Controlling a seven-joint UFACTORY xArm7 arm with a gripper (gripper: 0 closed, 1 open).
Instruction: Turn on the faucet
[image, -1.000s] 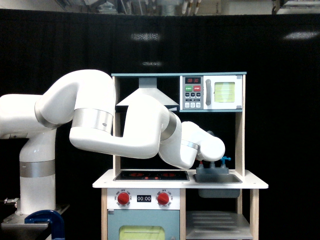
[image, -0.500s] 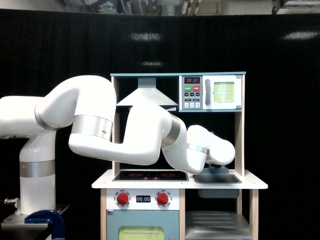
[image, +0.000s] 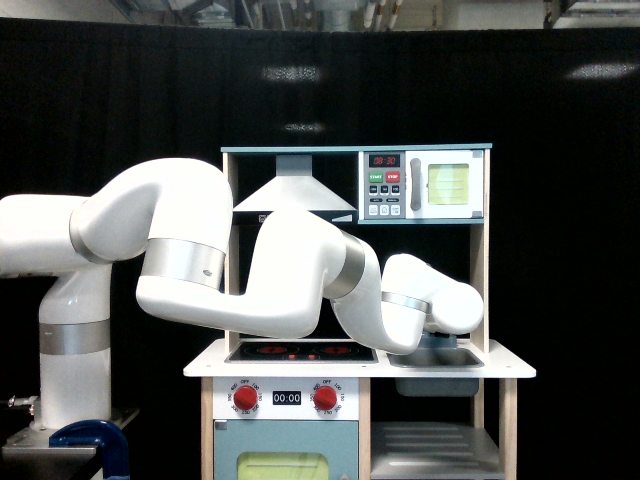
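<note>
The white robot arm (image: 290, 280) reached from the exterior view's left across the toy kitchen's stove (image: 300, 351), its wrist over the grey sink (image: 440, 357). The faucet sat hidden behind that wrist; the end effector's opening could not be told.

Only one view is supplied, the exterior view. It is taken from in front of the toy kitchen (image: 360, 300), facing it squarely at about the height of its surface (image: 300, 368), from a moderate distance, so that most of the white arm (image: 250, 280) and the microwave (image: 425, 186) are framed against a black curtain (image: 560, 250). The arm's base is seen at the exterior view's left. The tool is hidden behind the arm's wrist, over the sink (image: 440, 357).
</note>
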